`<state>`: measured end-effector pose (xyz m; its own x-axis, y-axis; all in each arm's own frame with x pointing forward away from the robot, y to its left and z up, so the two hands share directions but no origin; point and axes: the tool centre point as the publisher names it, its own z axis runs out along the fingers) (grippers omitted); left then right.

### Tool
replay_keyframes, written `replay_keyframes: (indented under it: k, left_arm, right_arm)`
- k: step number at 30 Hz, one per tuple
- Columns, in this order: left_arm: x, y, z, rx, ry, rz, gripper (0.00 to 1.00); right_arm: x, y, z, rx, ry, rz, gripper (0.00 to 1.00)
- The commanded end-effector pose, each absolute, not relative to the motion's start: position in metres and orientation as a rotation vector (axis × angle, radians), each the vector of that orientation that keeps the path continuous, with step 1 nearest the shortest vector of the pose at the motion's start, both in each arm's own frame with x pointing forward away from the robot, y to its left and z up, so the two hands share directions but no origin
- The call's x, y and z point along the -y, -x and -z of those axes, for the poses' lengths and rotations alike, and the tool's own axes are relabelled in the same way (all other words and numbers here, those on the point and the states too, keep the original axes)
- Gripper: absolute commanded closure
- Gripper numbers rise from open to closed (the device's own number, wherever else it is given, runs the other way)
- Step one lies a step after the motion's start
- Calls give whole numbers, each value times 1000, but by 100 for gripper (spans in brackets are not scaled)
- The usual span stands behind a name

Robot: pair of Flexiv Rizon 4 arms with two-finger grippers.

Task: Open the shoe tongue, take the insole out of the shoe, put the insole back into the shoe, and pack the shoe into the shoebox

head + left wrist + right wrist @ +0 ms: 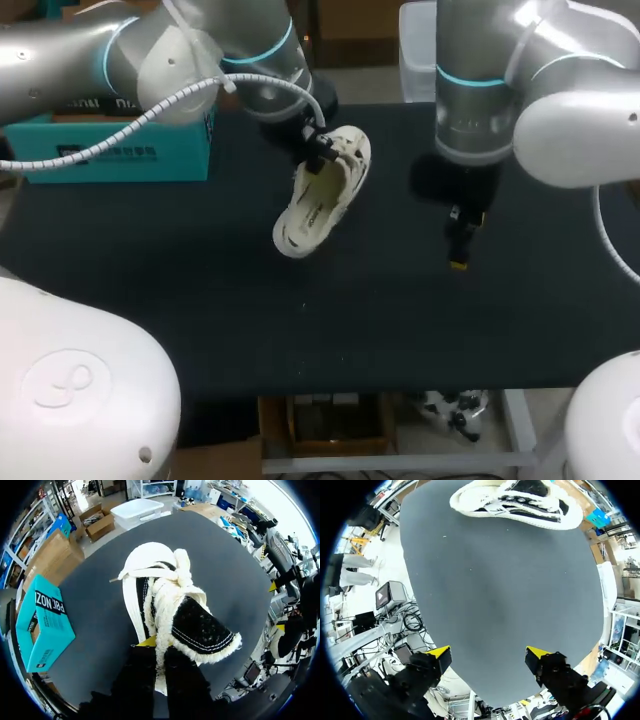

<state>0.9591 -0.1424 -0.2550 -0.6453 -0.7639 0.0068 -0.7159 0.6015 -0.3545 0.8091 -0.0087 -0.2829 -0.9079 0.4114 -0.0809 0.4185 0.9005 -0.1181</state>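
White fleece-trimmed shoe hangs tilted over mid-bench, lifted clear of the black bench. Left end effector is clenched on its fleecy edge. Right end effector is released, hovering well apart. Judged step: packing the shoe into the shoebox. Next, the left must carry the shoe to the teal shoebox.

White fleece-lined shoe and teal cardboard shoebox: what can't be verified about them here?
1) Insole: whether it was taken out earlier. Left wrist view, the black tongue and fleece cover the opening of the white fleece-lined shoe; head view, the insole shows inside, but not what was done before.
2) Teal cardboard shoebox: head view, the left arm and cable hide its top; lid state unclear.
3) Shoe, right wrist view: partly cut off at the edge.
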Motion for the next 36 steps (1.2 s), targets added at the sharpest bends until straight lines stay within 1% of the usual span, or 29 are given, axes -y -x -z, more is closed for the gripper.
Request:
replay_keyframes:
  k: [1,8,13,17,26,29,36]
  left_arm:
    - [131,-959,232,-2736,856,601,100]
    - [115,-990,194,-2686,538,556,100]
    - [82,-1034,152,-2644,306,525,100]
    - [55,-1057,126,-2606,168,512,100]
    - [-2,-1086,91,-2544,120,494,100]
    - [-27,-1094,91,-2502,145,451,100]
    - [-88,-1141,80,-2491,181,495,100]
  right_arm:
    - [9,-802,284,-2965,-647,209,0]
    - [9,-802,284,-2965,-647,209,0]
    - [9,-802,284,-2965,-647,209,0]
    - [9,-802,284,-2965,-647,209,0]
    - [9,-802,284,-2965,-647,209,0]
    - [9,-802,284,-2965,-647,209,0]
    - [9,-802,284,-2965,-647,209,0]
